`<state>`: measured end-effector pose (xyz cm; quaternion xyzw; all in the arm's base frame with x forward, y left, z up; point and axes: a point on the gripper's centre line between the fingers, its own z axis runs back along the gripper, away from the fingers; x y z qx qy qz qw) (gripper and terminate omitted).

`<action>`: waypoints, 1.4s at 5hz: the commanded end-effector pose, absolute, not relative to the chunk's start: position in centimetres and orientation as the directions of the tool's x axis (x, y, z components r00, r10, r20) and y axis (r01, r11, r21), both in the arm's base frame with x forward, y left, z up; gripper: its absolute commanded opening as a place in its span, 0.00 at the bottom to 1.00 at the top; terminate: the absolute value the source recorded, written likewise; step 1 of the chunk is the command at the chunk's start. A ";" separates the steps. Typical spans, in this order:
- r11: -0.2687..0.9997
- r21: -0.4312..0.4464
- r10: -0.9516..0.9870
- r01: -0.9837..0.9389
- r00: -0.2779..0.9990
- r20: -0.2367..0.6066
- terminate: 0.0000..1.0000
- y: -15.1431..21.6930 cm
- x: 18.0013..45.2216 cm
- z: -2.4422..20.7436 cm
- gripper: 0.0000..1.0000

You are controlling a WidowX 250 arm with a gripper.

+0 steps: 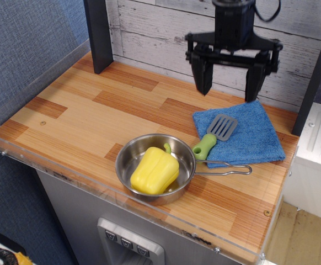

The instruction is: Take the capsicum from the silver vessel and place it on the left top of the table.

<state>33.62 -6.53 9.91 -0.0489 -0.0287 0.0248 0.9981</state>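
Gripper (229, 83), fingers spread and holding nothing, hangs high at one o'clock over the table (83, 118); it should descend toward seven o'clock, straddling the yellow capsicum (154, 170) lying inside the silver vessel (128, 156), before closing.

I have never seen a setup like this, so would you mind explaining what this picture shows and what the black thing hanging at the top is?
It is one picture from a fixed camera looking down at a slant onto a patchwork wooden table with a clear acrylic rim. The black thing is the robot arm's grasping tool, two fingers hanging open in the air above the far side, holding nothing. Near the front edge sits a shiny round steel pan with a wire loop handle, and a glossy yellow toy bell pepper lies inside it. Beside the pan a folded blue cloth carries a grey spatula with a green handle. The pepper has not been picked up yet.
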 end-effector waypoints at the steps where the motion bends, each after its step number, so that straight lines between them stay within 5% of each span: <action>1: 0.990 -0.143 0.031 -0.010 0.989 0.145 0.00 -6.1 32.7 11.5 1.00; 3: 0.986 -0.164 -0.002 0.043 0.970 0.243 0.00 -6.1 29.1 15.1 1.00; 4: 0.986 -0.157 -0.011 0.048 0.973 0.231 0.00 -6.0 27.2 14.9 1.00; 7: 0.984 -0.174 -0.018 0.034 0.995 0.094 0.00 -4.6 24.9 9.9 1.00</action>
